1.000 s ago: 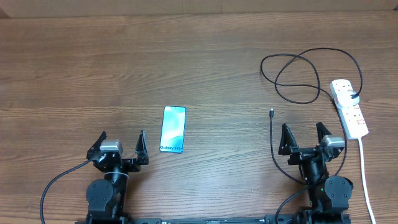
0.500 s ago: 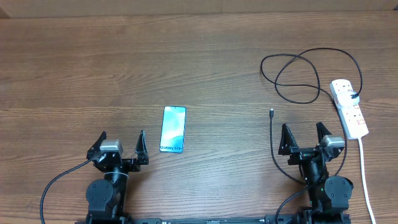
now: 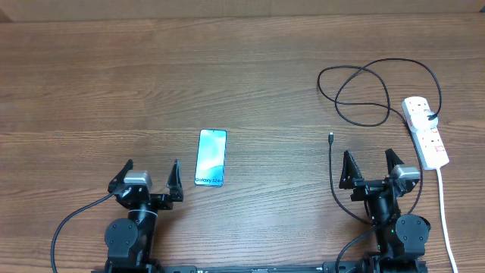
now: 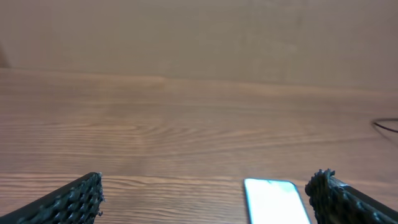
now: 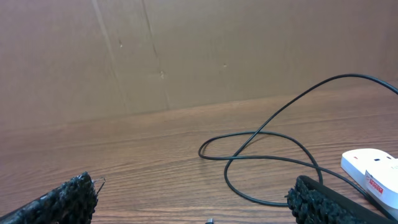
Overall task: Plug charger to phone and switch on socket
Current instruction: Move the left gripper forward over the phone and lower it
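Overhead: both jaws gape wide, empty; right arm [image 3: 385, 199] should pinch charger [image 3: 330, 155] just behind its tip, square to phone [image 3: 211, 158].

In the lower left of the overhead view, the left gripper [image 3: 152, 165] has edged slightly rightward in the frame, bringing one fingertip a little closer to the phone [image 3: 211, 158]. The shift is small and came within the last half second.
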Controlling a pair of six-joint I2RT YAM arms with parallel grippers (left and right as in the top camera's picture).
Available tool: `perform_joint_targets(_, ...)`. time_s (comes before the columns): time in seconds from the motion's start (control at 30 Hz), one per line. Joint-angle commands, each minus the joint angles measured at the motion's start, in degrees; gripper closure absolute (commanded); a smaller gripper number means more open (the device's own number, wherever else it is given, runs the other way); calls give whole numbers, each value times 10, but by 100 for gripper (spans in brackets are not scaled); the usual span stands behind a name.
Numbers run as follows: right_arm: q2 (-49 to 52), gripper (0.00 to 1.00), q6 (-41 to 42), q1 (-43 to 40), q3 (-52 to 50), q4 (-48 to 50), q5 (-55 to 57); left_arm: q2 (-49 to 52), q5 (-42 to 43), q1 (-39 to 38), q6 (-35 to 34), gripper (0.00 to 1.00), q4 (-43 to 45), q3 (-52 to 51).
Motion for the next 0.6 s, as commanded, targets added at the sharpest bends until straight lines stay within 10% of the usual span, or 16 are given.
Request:
perform_joint_targets(0.0,-7,0,3,2,-6,2,5,1,47,3,14,0,-16,21)
perform_joint_targets(0.57,-7,0,3,2,-6,2,5,186,58,2,39,0,-47,176)
